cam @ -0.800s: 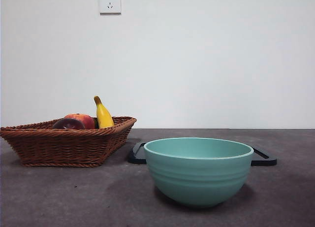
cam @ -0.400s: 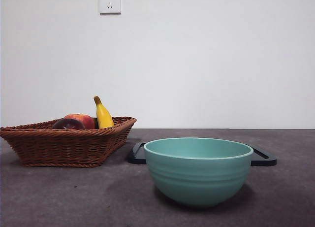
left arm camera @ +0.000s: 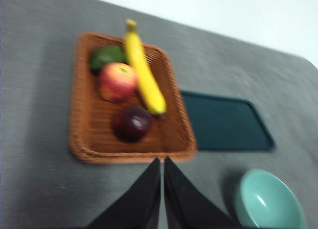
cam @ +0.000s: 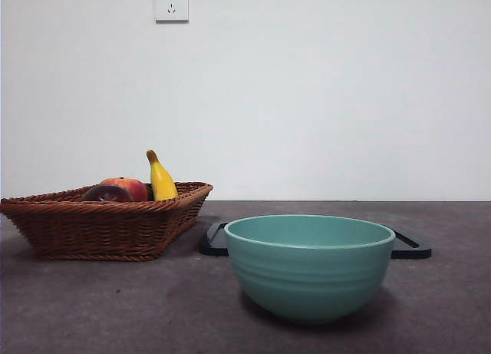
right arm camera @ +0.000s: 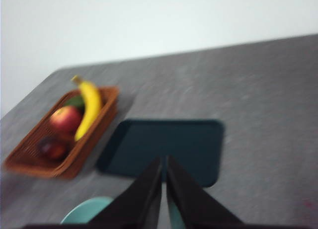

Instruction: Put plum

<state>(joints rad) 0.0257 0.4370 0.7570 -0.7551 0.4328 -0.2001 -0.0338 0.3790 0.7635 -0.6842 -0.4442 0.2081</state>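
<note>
In the left wrist view the left gripper (left arm camera: 162, 162) hangs above the table (left arm camera: 35, 164) with its two black jaws pressed together and nothing between them. The plum (left arm camera: 132, 123) lies well ahead of the jaw tips and below them, inside the wicker basket (left arm camera: 82, 114), near the basket wall that is closest to this gripper; the gripper is apart from the fruit and does not touch it. Further in the same basket lie the peach (left arm camera: 117, 81), the banana (left arm camera: 143, 72) along one side, and a green fruit (left arm camera: 106, 56) at the far end. Beside the basket lies the dark tray (left arm camera: 223, 122), flat on the table, and the teal bowl (left arm camera: 268, 201) stands near the gripper on the tray's side. The right gripper (right arm camera: 163, 162) is also closed and holds nothing; it hangs high up, short of the tray on the near side, well apart from the plum, which shows small and blurred at the near end of the basket in that view. In the front view the bowl stands nearest, the tray lies behind it, and the basket stands to the left, where only the top of the plum shows over the rim, in front of the peach and the banana. No arm shows in the front view. Compared with the earlier front pictures, the bowl, tray, basket and fruits stand at the same places; I see no difference. On the wall behind there is a white socket (cam: 171, 3); I cannot read any writing or brand on it or on the other things.
</note>
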